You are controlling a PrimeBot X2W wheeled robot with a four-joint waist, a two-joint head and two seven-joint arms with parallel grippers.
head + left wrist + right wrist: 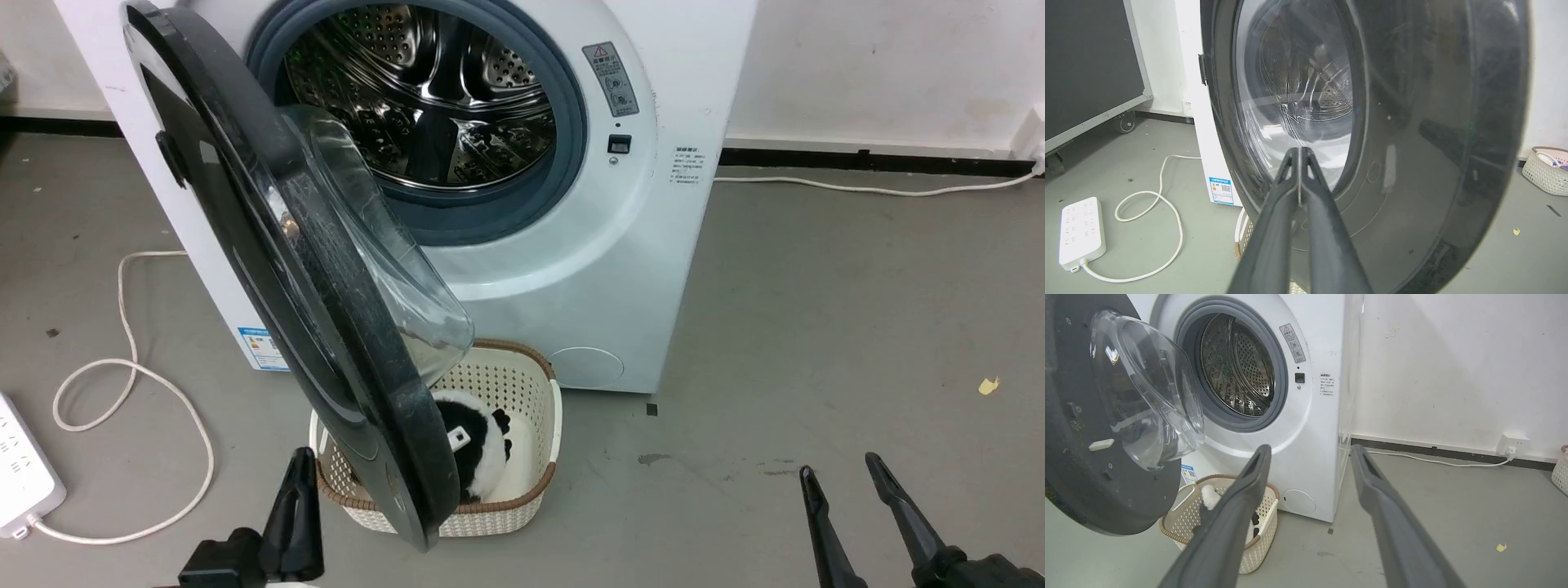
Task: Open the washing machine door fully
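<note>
The white washing machine [653, 204] stands ahead with its steel drum [424, 98] exposed. The washing machine door [277, 245], black-rimmed with a bulging clear glass bowl [384, 261], hangs swung out on its left hinge, roughly edge-on to me. My left gripper [298, 482] is shut with nothing in it, low beside the door's outer face; in the left wrist view its tips [1299, 153] point at the door [1412, 143] glass. My right gripper [841, 474] is open at the lower right, well apart from the machine [1310, 428] and from the door [1094, 457].
A cream perforated basket [539, 408] holding a black-and-white plush toy [482, 457] sits on the floor under the door's lower edge. A white power strip [20, 474] and looping cable [131, 367] lie at the left. A second cable [857, 189] runs along the wall at the right.
</note>
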